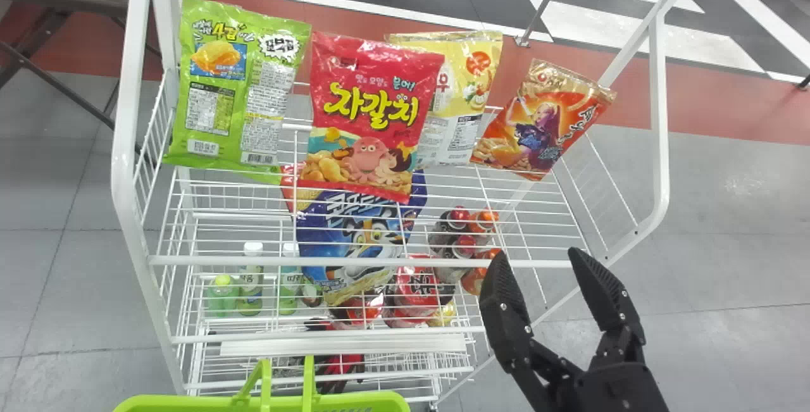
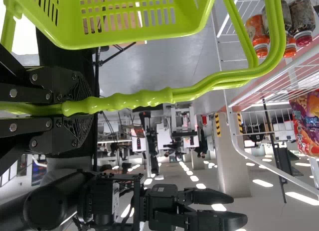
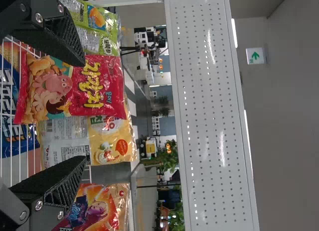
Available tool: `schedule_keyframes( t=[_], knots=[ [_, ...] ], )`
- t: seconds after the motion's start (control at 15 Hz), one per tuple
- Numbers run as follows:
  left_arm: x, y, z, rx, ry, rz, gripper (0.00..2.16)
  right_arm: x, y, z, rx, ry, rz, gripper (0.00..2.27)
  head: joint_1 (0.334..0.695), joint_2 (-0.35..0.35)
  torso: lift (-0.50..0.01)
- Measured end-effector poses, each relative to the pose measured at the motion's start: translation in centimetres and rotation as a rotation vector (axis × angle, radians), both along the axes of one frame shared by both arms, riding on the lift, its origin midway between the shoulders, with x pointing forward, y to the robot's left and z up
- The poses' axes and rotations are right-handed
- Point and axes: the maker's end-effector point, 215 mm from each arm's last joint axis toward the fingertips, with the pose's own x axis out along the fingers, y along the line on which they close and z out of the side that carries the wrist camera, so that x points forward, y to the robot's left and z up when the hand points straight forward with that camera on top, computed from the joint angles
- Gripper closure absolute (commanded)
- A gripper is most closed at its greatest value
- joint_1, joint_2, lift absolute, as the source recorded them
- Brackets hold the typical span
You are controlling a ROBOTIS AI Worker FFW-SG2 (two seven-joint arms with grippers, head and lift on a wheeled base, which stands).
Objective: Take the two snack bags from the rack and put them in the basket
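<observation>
Right pincer (image 1: 538, 252) open, red bag (image 1: 380, 70), yellow lettering (image 1: 372, 107)

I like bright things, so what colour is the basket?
Lime green, seen best in the left wrist view.

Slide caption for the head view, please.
Open right gripper near a white rack of snack bags, green basket below.

Bright indoor light, scattered glare

Head view evenly lit; crinkly highlights on snack bags (image 1: 373, 114), soft sheen on floor (image 1: 753, 190). Left wrist view: ceiling lights (image 2: 261, 183) blown white. Right wrist view: glare streaks on perforated panel (image 3: 199, 116), wall (image 3: 284, 141) dimmer.
</observation>
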Motion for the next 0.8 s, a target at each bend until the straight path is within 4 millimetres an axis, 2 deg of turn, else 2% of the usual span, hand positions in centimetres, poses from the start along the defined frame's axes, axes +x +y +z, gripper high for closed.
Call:
schedule_keyframes(
  t=[0.8],
  knots=[
    [0.19,0.03,0.04,0.007,-0.008,0.001,1.52,0.00,0.16,-0.24,-0.006,0.006,0.010,0.16,0.695,-0.350,-0.008]
  ],
)
